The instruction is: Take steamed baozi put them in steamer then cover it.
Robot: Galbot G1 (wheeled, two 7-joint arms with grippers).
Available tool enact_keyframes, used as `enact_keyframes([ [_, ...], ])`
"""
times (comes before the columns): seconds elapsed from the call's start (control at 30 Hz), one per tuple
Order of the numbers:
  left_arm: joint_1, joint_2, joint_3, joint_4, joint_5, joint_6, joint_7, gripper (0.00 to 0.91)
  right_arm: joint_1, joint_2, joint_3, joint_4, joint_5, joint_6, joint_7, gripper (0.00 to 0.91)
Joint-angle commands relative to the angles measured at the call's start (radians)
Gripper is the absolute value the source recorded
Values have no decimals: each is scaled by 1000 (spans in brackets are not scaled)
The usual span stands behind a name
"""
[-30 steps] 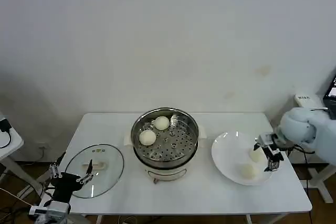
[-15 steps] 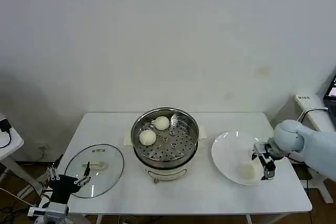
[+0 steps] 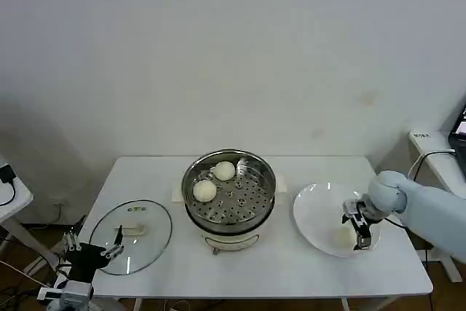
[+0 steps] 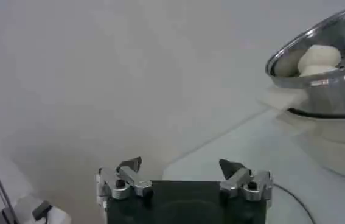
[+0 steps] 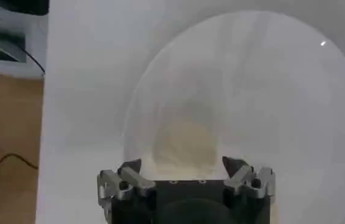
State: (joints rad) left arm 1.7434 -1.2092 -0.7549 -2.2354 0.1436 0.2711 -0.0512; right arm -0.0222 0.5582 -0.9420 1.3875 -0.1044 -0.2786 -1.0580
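Moving almost straight down over the last second, the right pincer (image 3: 358, 229) is now dropping over the white plate (image 3: 313, 216) and straddling a steamed baozi (image 5: 183, 141) that is lying on it; its jaws are standing wide, either side of the bun, not yet gripping. I judge a third pick to be starting. Two more buns (image 3: 204, 190) are already sitting on the perforated tray of the steamer (image 3: 228, 193). Beside it, the glass lid (image 3: 131, 234) is resting flat, with the left pincer (image 3: 96, 243) waiting at its near edge, jaws spread.
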Motion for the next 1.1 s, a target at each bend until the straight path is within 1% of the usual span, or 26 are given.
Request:
enact_keyframes([
  [0.03, 1, -1, -2, 1, 0, -1, 0, 907, -22, 24, 19, -25, -7, -11, 4, 846],
  [0.07, 1, -1, -2, 1, 0, -1, 0, 907, -22, 24, 19, -25, -6, -12, 5, 826],
  [0.17, 1, -2, -3, 1, 0, -1, -1, 907, -22, 24, 20, -24, -6, -16, 4, 806],
  [0.23, 1, -3, -2, 0, 0, -1, -1, 907, -26, 23, 22, -22, -5, -18, 3, 776],
  [0.27, 2, -4, -2, -2, 0, -1, -1, 907, -27, 22, 23, -20, -5, -18, 3, 746],
  [0.3, 2, -4, -3, -3, 0, -1, -1, 907, -28, 21, 24, -19, -5, -18, 3, 746],
  [0.4, 4, -4, -4, -6, 0, -1, -1, 907, -34, 16, 35, -12, -4, -21, 2, 705],
  [0.63, 4, -1, -5, -6, 0, -1, -1, 907, 8, -15, 29, 20, 11, -26, -7, 695],
  [0.87, 0, 5, -4, -8, -1, -1, -1, 907, 153, -54, 8, 44, 58, -17, -19, 695],
  [0.9, -1, 7, -4, -7, -1, -1, -1, 907, 196, -57, -7, 44, 75, -16, -21, 695],
  [1.0, -5, 14, -7, -5, -2, 0, 0, 907, 286, -47, -44, 31, 97, -10, -25, 695],
  [1.1, -9, 15, -8, 1, -3, 0, 0, 907, 362, -16, -61, 15, 128, -10, -27, 695],
])
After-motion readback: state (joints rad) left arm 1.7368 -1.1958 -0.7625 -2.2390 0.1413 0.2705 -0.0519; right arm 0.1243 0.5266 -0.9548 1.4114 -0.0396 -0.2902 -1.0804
